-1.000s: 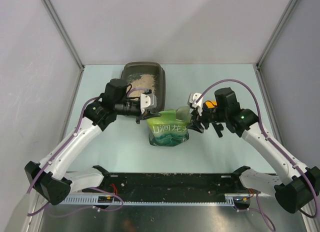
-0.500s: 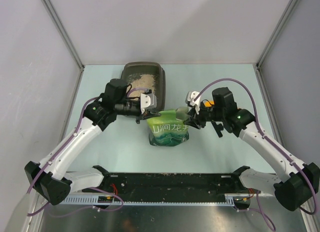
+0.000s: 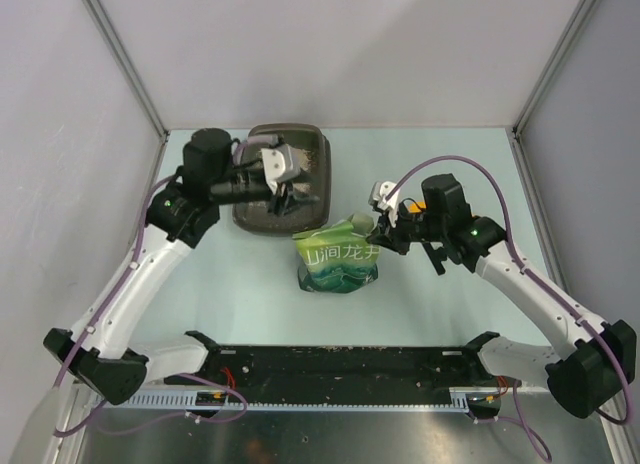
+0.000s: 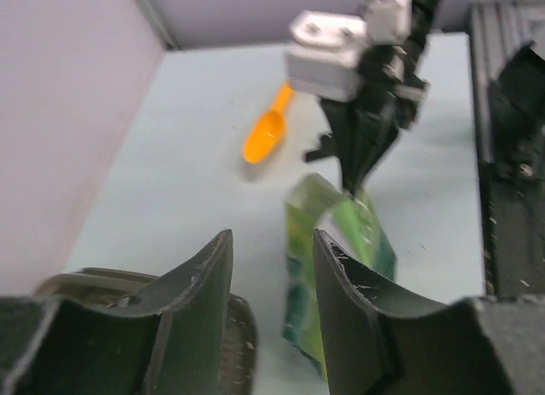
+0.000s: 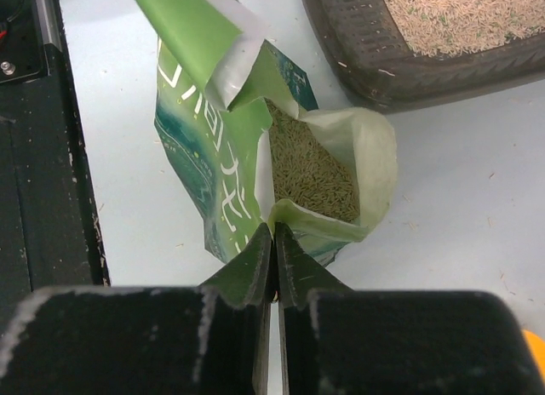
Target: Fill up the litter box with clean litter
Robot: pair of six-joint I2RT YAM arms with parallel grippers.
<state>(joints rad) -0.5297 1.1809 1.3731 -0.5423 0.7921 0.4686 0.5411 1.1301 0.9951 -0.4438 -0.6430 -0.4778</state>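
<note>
Green crinkled pouch sits pinched in right jaws; left jaws slightly parted over ribbed litter box, hold unclear.

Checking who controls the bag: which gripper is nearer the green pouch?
Right. The right gripper is shut on the green pouch at its open rim; the left gripper hangs open above the litter box, apart from the pouch.
</note>
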